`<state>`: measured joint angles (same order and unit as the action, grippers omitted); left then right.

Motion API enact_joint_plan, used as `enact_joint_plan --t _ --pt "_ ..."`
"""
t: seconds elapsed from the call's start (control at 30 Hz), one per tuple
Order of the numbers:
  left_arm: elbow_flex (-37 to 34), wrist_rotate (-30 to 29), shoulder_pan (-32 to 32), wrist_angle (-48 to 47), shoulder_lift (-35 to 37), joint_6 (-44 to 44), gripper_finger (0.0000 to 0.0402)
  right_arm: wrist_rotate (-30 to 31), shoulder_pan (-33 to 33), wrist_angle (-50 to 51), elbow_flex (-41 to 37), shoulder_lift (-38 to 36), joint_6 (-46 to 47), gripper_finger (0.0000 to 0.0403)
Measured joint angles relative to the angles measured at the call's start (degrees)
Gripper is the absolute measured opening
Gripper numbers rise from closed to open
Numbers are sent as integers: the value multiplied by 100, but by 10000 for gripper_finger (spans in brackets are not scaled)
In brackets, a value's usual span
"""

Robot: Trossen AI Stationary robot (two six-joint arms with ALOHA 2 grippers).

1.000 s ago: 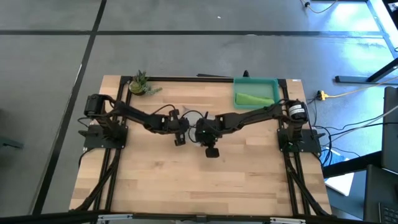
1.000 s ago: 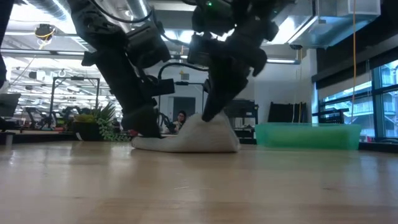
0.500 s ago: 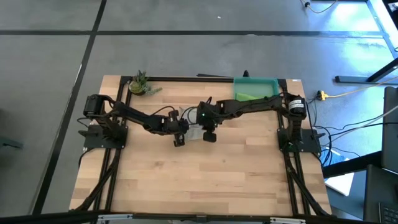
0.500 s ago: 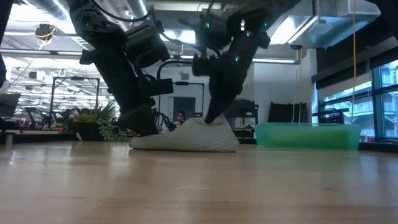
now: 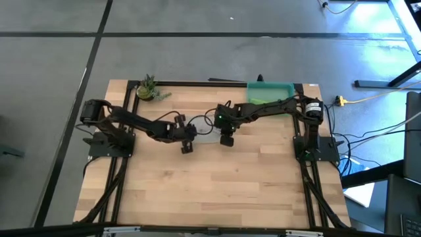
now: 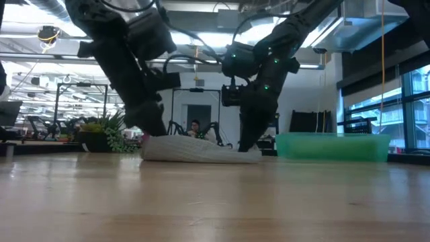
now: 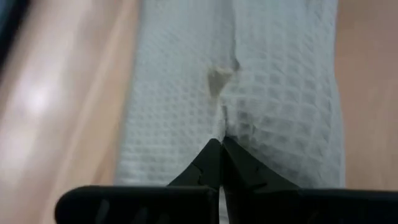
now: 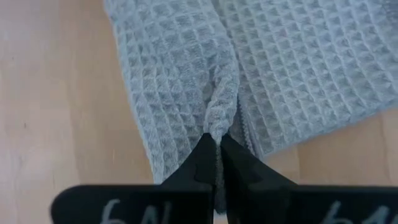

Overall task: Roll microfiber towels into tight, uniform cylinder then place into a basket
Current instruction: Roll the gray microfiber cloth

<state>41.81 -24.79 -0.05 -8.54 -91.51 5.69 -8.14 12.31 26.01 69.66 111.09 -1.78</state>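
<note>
left gripper (image 7: 221, 144) pinching grey towel (image 7: 249, 93) | right gripper (image 8: 216, 142) pinching its other end (fabric puckers) | towel flat mid-table | green towel (image 5: 263, 101) in basket (image 5: 271, 85)

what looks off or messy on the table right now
Nothing spilled or damaged. The grey towel lies mid-table in a flattened, uneven fold rather than a tight roll, with the left claw and right claw each pinching a puckered fold. The green towel is in the basket.

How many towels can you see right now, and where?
2. The grey towel lies mid-table, pinched between the left gripper and right gripper. The green towel lies in the basket. Others may be hidden.
</note>
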Motion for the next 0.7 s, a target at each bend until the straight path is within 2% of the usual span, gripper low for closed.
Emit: enact_joint_plan --t 0.2,0.5,0.7 --pt "10 -399 -159 53 222 -133 0 -33 18 3 -8 -11 -182 8" --pt "21 -472 -343 -559 223 568 0 -46 -58 161 453 -13 -447 8" --pt "25 -492 -452 -663 223 731 0 -107 -95 -278 501 -2 -749 8"
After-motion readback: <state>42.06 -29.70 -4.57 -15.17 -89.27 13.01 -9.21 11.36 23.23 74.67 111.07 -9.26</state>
